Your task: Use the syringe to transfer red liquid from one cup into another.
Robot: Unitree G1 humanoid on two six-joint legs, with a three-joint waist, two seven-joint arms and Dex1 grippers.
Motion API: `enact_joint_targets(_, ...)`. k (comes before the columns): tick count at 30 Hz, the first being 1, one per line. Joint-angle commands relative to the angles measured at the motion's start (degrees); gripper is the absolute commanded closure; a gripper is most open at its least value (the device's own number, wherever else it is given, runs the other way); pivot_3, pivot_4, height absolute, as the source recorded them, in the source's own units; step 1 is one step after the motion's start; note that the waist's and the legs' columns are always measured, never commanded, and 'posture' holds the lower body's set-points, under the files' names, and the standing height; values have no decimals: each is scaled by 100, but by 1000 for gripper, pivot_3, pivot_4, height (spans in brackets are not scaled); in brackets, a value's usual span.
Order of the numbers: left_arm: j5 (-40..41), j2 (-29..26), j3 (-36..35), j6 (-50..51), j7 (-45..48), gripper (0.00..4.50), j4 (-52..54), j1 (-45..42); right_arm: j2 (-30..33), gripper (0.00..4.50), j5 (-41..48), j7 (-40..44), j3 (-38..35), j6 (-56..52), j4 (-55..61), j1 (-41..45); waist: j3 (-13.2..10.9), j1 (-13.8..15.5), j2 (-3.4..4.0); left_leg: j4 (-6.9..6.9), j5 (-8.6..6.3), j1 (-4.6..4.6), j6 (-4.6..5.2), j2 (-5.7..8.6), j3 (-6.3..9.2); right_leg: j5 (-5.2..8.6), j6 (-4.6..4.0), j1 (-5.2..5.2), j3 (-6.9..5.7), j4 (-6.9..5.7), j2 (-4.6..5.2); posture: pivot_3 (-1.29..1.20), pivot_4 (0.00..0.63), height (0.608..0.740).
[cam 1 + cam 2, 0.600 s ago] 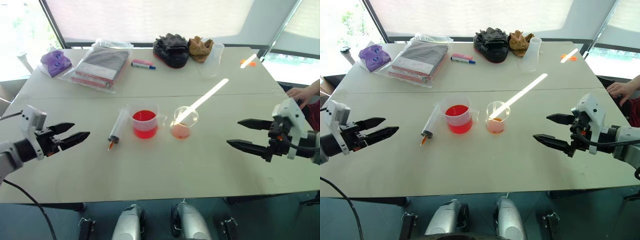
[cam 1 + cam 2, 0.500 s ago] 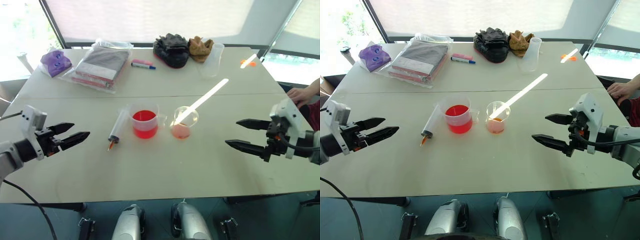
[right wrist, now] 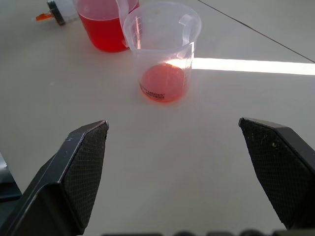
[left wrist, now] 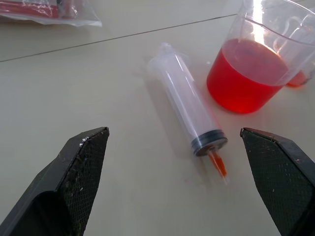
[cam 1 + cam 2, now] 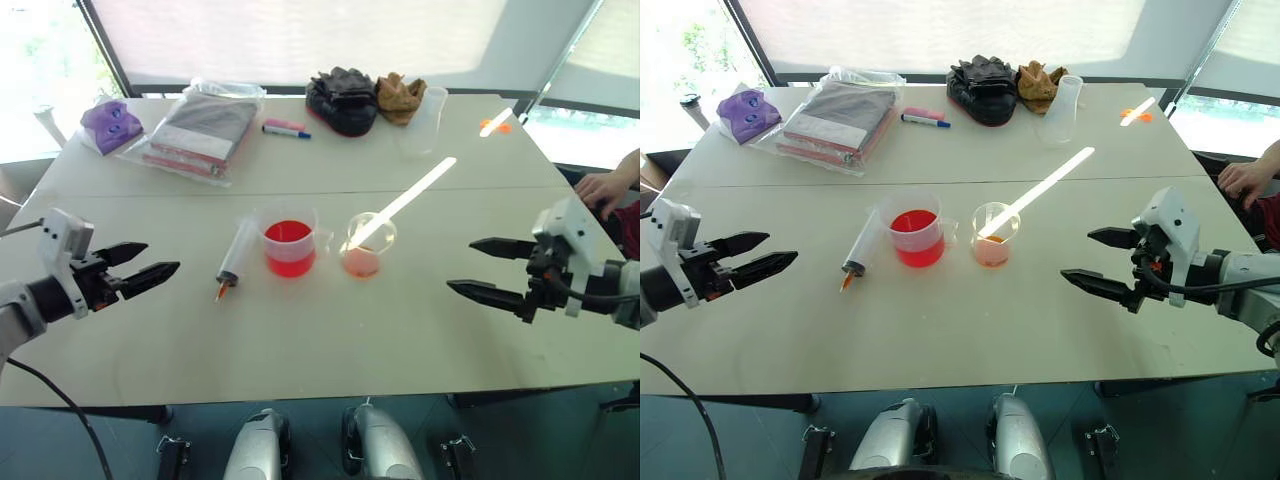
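Two spread grippers, left gripper [image 4: 174,184] facing syringe [image 4: 186,113], right gripper [image 3: 174,179] facing small cup [image 3: 163,51]

A lab-like test room is suggested by a plain pale bench [image 5: 330,350] and blinded windows [image 5: 300,35] at the top.

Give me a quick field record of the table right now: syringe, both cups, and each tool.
syringe: lying flat on the table, orange tip toward the robot, just left of the beaker, untouched
beaker: upright, deep red liquid partway up
small cup: upright, right of the beaker, shallow pale pink liquid at the bottom
left tool: open, empty, above the table, aimed at the syringe
right tool: open, empty, above the table, aimed at the small cup
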State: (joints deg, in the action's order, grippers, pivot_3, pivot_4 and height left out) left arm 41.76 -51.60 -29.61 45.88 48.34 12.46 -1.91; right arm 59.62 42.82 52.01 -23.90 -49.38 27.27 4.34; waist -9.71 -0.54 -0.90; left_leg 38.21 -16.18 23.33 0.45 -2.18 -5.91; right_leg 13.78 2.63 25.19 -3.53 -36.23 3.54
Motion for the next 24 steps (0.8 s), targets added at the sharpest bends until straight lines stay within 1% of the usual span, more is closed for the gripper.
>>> enact_joint_targets(1, 31, -14, 35, 32, -78, 0, 157, -104, 43, 63, 6, 9, -126, 106, 152, 21, 0, 1, 0, 0, 0, 0, 0, 0, 0, 0, 0, 0, 0, -1, 0, 0, 150, 740)
enact_joint_targets(12, -20, 35, 164, -4, -359, 0, 260, -207, 66, 63, -44, 49, -136, 186, 155, -57, 1, 1, -1, 3, 1, -2, 0, 0, 0, -2, 4, -4, 0, -3, -2, 0, 150, 740)
enact_joint_targets(14, 146, 15, 193, 399, -614, 0, 232, -455, 110, 63, -70, 90, -130, 222, 154, -69, 1, 2, -1, 3, 1, -3, -1, 0, 0, -2, 4, -5, 0, -3, -2, 0, 150, 740)
enact_joint_targets(15, 238, -25, 238, 680, -766, 0, 218, -651, 153, 63, -63, 124, -135, 219, 160, -47, 1, 12, -2, 6, 1, -4, -1, 0, 1, -2, 4, -6, 0, -7, -3, 0, 150, 740)
enact_joint_targets(17, 357, -181, 492, 1408, -1092, 0, 103, -1311, 231, 63, 44, 163, -138, 177, 207, 147, 0, 50, -3, 11, 2, -4, -1, 1, 3, -2, 5, -8, 0, -11, -4, 0, 150, 740)
enact_joint_targets(19, 238, -249, 832, 1802, -1323, 0, -168, -2023, 300, 63, 112, 151, -68, 160, 266, 399, 0, 79, -3, 22, 2, -5, 0, 2, 5, -7, 14, -12, 1, -13, -10, 0, 150, 740)
enact_joint_targets(22, -41, -63, 1329, 2111, -1695, 0, -762, -3063, 444, 63, 309, 139, 108, 26, 439, 832, 0, 104, -3, 49, 1, -4, 1, -2, 9, -9, 18, -16, 2, -28, -28, 0, 150, 740)
enact_joint_targets(24, -186, 42, 1743, 2441, -1817, 0, -1018, -3579, 496, 63, 510, 93, 173, -74, 535, 1169, 0, 109, -3, 66, -2, -5, 6, -3, 8, -8, 19, -21, 3, -40, -29, 0, 150, 740)
